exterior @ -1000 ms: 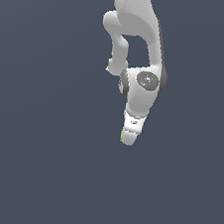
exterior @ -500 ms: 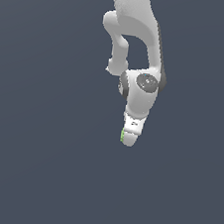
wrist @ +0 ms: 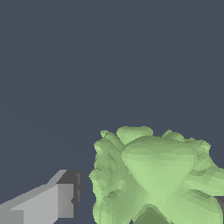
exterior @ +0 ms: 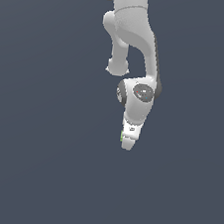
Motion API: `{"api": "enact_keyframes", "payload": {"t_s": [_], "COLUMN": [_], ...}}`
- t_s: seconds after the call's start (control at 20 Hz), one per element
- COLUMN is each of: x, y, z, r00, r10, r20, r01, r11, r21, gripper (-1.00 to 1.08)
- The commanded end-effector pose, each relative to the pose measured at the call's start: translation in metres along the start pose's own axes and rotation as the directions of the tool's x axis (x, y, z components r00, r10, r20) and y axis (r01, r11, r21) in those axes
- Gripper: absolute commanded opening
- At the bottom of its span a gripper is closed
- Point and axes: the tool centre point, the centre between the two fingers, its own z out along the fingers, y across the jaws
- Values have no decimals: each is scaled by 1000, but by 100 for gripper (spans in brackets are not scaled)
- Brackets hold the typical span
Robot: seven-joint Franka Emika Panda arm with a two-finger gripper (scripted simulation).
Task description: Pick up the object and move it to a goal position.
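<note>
The object [wrist: 157, 175] is a light-green lumpy chunk and fills much of the wrist view. It sits between my gripper's two fingers: one grey finger [wrist: 61, 197] on one side, and a dark sliver of the other finger [wrist: 220, 202] at the picture's edge. In the exterior view my white gripper [exterior: 127, 145] points down from the arm. Only a thin green edge of the object [exterior: 121, 137] shows at its side, at the exterior view's left. The gripper is open around the object.
A plain dark grey-blue floor [exterior: 31, 173] surrounds the arm. The white arm [exterior: 132, 31] rises behind the gripper to the top of the exterior view. No other objects show.
The wrist and gripper have moved a little lower in the exterior view. The green object has stayed where it was.
</note>
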Motion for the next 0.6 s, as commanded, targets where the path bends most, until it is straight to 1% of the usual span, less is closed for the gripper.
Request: {"api": "enact_keyframes", "payload": {"t_s": [0.0, 0.05, 0.55], "x": [0, 0, 0], "y": [1, 1, 1], "z": [2, 2, 1], "r00": [1000, 1000, 1000], "r10": [0, 0, 0], "r20": [0, 0, 0], "r01": [0, 0, 0], "r11": [1000, 1000, 1000], "r21": [-2, -2, -3], "gripper": [100, -100, -100]}}
